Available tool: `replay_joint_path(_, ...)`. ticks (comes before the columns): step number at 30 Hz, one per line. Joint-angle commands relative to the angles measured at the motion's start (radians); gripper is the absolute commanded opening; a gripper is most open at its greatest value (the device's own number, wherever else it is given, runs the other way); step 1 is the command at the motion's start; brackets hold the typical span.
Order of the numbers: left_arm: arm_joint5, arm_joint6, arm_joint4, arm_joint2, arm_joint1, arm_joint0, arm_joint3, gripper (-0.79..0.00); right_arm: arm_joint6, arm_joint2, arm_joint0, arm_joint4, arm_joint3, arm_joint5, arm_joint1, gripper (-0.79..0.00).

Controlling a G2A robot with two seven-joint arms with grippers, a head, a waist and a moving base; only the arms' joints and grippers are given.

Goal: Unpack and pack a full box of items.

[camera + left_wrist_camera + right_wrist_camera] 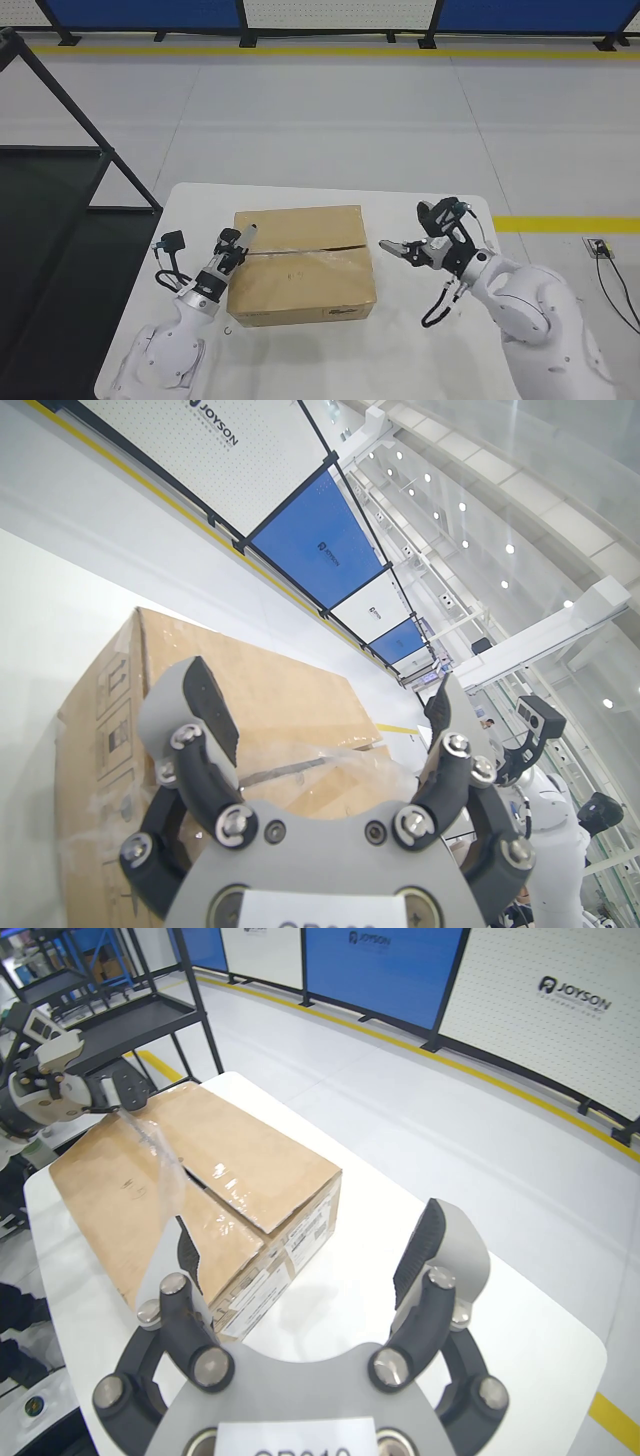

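The left gripper (pixel 325 700) has its jaws spread wide with nothing between the pads, poised over the left end of the box (pixel 300 270). The right gripper (pixel 307 1223) is likewise spread and empty, just beside the box's right end. A strand of clear tape (pixel 155 1148) stands lifted off the centre seam and runs toward the left gripper; whether it clings to a finger I cannot tell. The cardboard box sits in the middle of the table (pixel 420 350), flaps down, with a dark gap at the seam. Its contents are hidden. The tape looks thin, sticky and likely to tear or fold on itself, so it is best pinched near its loose end. The box seems stiff and, if full, probably heavy. The flap edges at the seam are the place to take hold.
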Motion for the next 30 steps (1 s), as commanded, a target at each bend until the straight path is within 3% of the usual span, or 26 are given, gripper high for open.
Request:
replay_joint_path(1,-0.001,0.002,-0.001,-0.001,0.0,0.001,0.0,0.0,-0.056,-0.009,-0.014,-0.07,-0.02,-0.013,0.003,0.0)
replay_joint_path(4,-0.002,0.003,0.0,-0.004,0.0,0.004,-0.002,0.0,-0.141,-0.019,-0.05,-0.199,-0.046,-0.104,0.013,0.0)
replay_joint_path(7,-0.004,0.004,0.0,-0.007,0.001,0.007,-0.004,0.0,-0.194,-0.025,-0.086,-0.348,-0.077,-0.268,0.031,0.0)
replay_joint_path(9,-0.004,0.003,0.0,-0.008,0.001,0.008,-0.005,0.0,-0.217,-0.022,-0.111,-0.418,-0.095,-0.275,0.036,0.0)
replay_joint_path(17,0.0,0.002,0.003,-0.007,0.0,0.006,-0.007,0.0,-0.217,-0.022,-0.111,-0.418,-0.095,-0.275,0.036,0.0)
replay_joint_path(20,0.002,0.0,0.005,-0.004,0.0,0.004,-0.006,0.0,-0.237,-0.066,-0.123,-0.531,-0.156,-0.253,0.038,0.0)
replay_joint_path(25,0.004,0.0,0.007,-0.003,-0.001,0.003,-0.009,0.0,-0.293,-0.172,-0.173,-0.844,-0.233,-0.113,0.043,0.0)
replay_joint_path(30,0.005,0.001,0.006,-0.003,-0.001,0.004,-0.01,0.0,-0.241,-0.272,-0.182,-1.019,-0.237,-0.004,0.036,0.0)
